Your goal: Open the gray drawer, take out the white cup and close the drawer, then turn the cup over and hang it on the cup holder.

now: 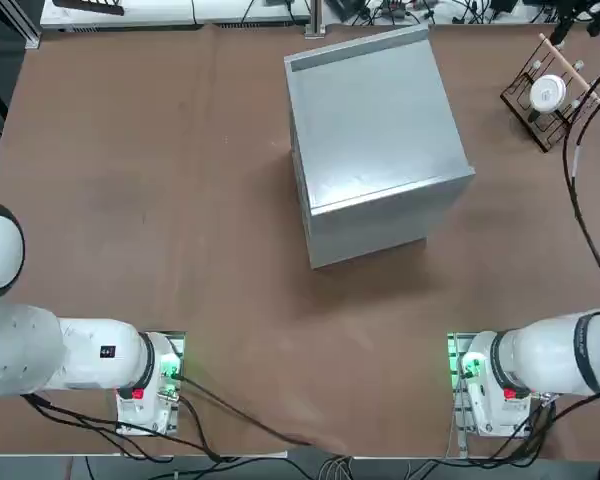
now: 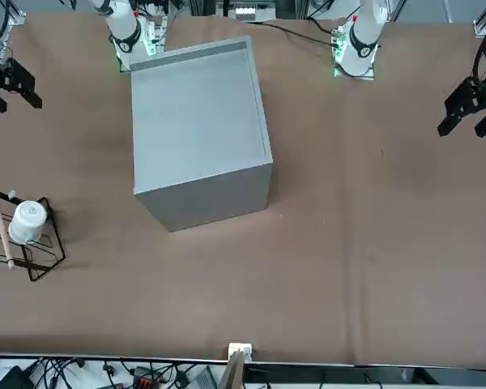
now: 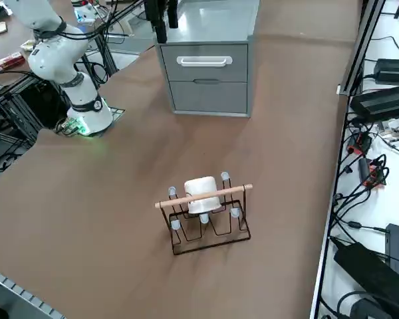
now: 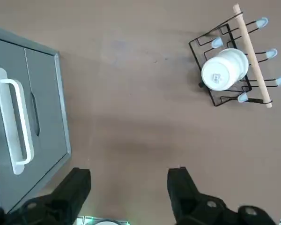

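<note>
With the white cup (image 4: 224, 69) hung upside down on the cup holder (image 4: 253, 56) and the gray drawer (image 3: 205, 62) shut, the empty, wide-open right hand (image 4: 129, 180) is best kept high and well apart from both.

The table is seen from straight above in the top view. It is seen from across, facing the arms, in the front view. The right gripper (image 4: 129, 180) is shown closest by the wrist view, with the cup holder (image 4: 234, 61) beyond it, shared with the side view.
</note>
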